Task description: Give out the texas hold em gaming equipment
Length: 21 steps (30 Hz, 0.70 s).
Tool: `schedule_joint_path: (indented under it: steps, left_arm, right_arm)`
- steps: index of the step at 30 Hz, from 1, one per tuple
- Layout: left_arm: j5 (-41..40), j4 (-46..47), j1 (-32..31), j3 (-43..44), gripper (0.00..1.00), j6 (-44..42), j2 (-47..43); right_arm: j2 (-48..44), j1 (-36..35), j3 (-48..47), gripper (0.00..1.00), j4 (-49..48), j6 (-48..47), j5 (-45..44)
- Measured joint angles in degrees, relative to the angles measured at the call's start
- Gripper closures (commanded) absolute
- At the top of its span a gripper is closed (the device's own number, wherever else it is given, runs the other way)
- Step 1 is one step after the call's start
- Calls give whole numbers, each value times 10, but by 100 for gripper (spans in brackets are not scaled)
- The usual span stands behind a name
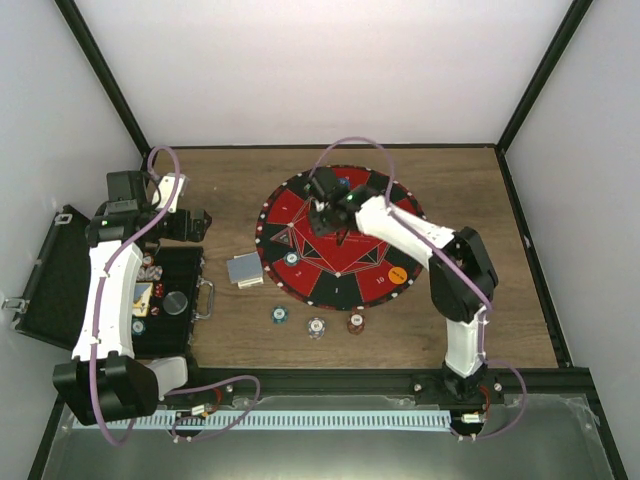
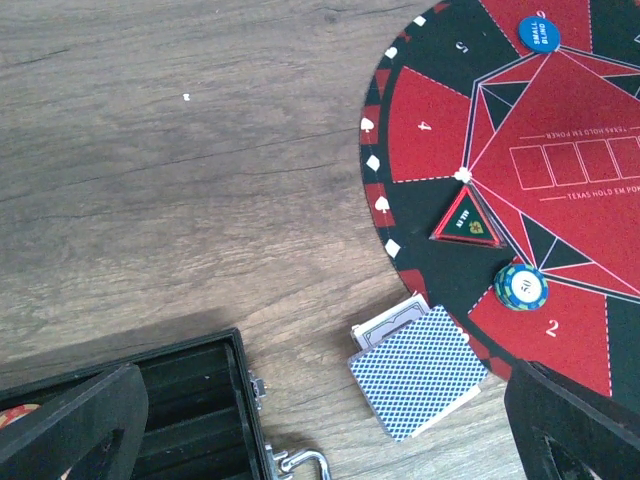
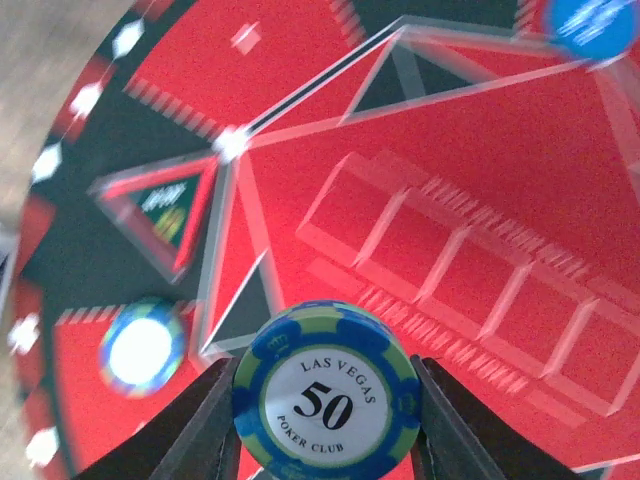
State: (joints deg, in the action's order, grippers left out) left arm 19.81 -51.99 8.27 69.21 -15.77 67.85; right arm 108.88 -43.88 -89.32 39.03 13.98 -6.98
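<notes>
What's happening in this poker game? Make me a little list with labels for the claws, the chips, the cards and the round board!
right claw: shut on the blue-green 50 chip, over the round mat
left claw: open, empty, over the wood near the card deck
card deck: backs up, on the table beside the mat's edge
seat-2 chip: lying on the mat
loose chips: three on the wood in front of the mat
blue disc, orange disc: both on the mat
black case: open, left of the mat

Bare table (image 1: 225,180) left of the round mat (image 1: 345,285) gives passage; the open case (image 1: 45,285), card deck (image 1: 245,270) and three loose chips (image 1: 316,327) crowd the near side.
</notes>
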Motion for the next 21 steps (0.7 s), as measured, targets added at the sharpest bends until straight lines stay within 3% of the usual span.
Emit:
schedule_joint_path:
  steps: [11,21]
  left_arm:
    - [16,0,0,0,0,-11,16]
    - [29,0,0,0,0,-12,29]
  right_arm:
    - [158,164,-188,84,-23,-17,-23]
    - [269,197,-235,84,-23,-26,-13]
